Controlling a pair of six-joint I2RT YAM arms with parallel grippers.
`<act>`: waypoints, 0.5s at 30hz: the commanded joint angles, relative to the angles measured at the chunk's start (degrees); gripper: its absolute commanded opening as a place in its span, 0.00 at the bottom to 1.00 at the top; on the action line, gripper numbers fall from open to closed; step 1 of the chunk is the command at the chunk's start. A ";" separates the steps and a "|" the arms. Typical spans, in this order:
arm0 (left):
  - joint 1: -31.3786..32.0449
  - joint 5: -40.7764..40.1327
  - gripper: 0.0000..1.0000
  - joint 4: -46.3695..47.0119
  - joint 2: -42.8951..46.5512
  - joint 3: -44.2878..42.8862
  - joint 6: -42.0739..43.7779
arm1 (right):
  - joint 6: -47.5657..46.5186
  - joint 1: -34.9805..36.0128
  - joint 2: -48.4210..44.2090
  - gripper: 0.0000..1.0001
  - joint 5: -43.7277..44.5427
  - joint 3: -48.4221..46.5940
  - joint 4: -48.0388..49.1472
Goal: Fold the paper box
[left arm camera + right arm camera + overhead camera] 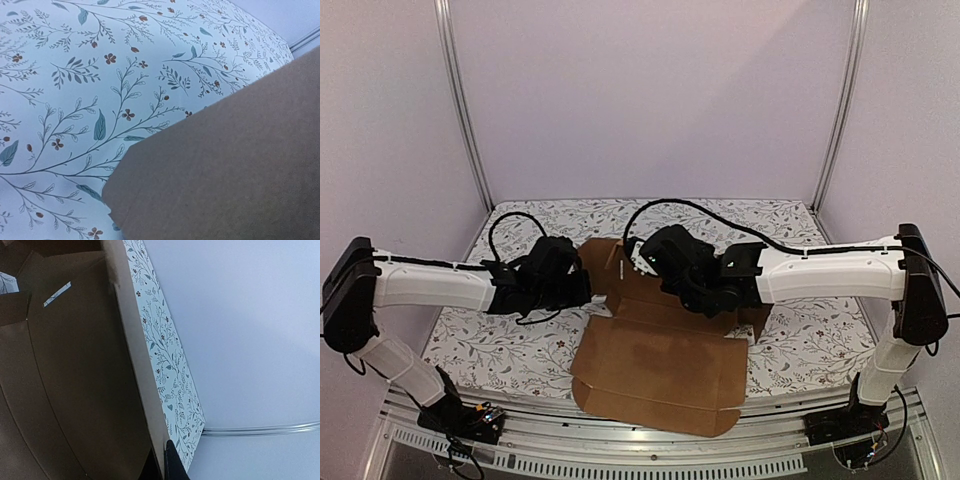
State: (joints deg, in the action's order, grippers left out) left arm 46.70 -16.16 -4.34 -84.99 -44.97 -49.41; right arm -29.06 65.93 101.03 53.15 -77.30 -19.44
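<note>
At the middle of the tabletop (510,345), sprawled mostly flat with its near edge hanging past the front rim: the paper box (655,365), far panels already lifted into a low wall. Left pincer (582,285) just beside the raised left flap, closed right down, fingers out of its own camera's sight; no telling whether touching card or merely next to it. Right pincer (712,300) over the right-hand rear part of the sheet, likewise closed tight, dark fingertips (171,465) hard against the top edge of an upright wall; impossible to say whether nipping that edge or only pressing alongside.

Probably the step in hand: raising and squaring the side walls. Push along the scored crease, not across a panel's middle, to avoid a bow or a stray kink. Keep both sides rising together, one side steadied during the folding of the other. Mind the overhang at the front; too hard a shove likely to slide the whole sheet off the rim.

Plain brown card, matte, faintly fibrous, thin and springy by the look, so prone to flopping back. Straight die-cut edges, a narrow slot (56,294) in one panel, softened corners on the near flap. Underneath, a smooth pale cloth printed with leafy sprigs and small flowers, probably slippery beneath card.
</note>
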 commanded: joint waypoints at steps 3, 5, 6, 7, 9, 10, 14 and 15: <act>-0.29 -0.56 0.00 5.41 -4.46 -1.28 -2.08 | 3.09 -0.30 0.01 0.00 -1.31 0.13 -0.73; -0.23 -0.45 0.00 6.43 -5.89 -1.07 -3.03 | 3.21 -0.37 -0.04 0.00 -1.44 0.05 -0.77; -0.21 -0.34 0.00 6.86 -6.51 -0.90 -3.51 | 3.28 -0.42 -0.04 0.00 -1.51 0.04 -0.77; -0.16 -0.24 0.00 7.48 -7.10 -0.68 -3.88 | 3.42 -0.48 -0.11 0.00 -1.59 0.04 -0.77; -0.12 0.16 0.00 8.99 -8.20 -0.32 -4.70 | 3.63 -0.52 -0.13 0.00 -1.77 0.04 -0.76; -0.07 0.51 0.00 9.94 -8.63 -0.16 -4.98 | 3.78 -0.54 -0.20 0.00 -1.81 0.12 -0.71; 0.06 1.38 0.00 12.49 -10.88 -0.22 -6.04 | 4.22 -0.59 -0.39 0.00 -2.12 0.35 -0.77; 0.06 1.88 0.00 13.30 -11.54 -0.35 -6.29 | 4.30 -0.60 -0.40 0.00 -2.16 0.43 -0.76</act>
State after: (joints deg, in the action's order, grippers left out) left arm 46.72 -15.62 4.64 -94.11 -45.34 -54.15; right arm -27.20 65.54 101.03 52.86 -77.30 -20.53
